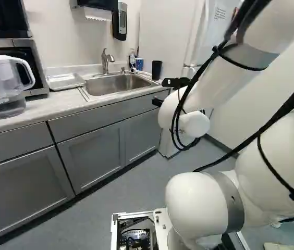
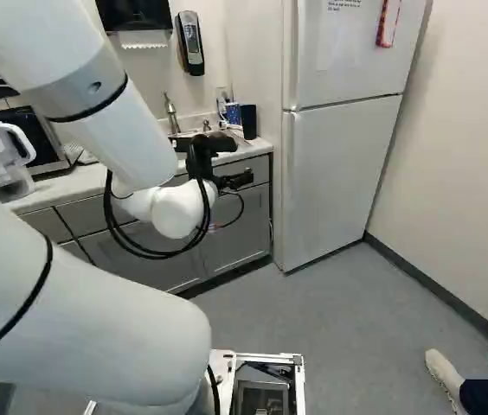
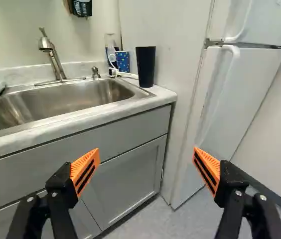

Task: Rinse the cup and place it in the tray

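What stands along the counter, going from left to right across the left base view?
Clear pitcher → white tray → faucet → blue cup → black cup.

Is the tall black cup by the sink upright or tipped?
Upright: the tall black tapered cup stands on its narrower end, wider end up.

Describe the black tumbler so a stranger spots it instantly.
Find the white refrigerator, then the end of the countertop nearest it, beside the stainless-steel sink. The black tumbler stands upright there, widening toward its rim. It is plain and dark, unlike the blue patterned cup next to it.
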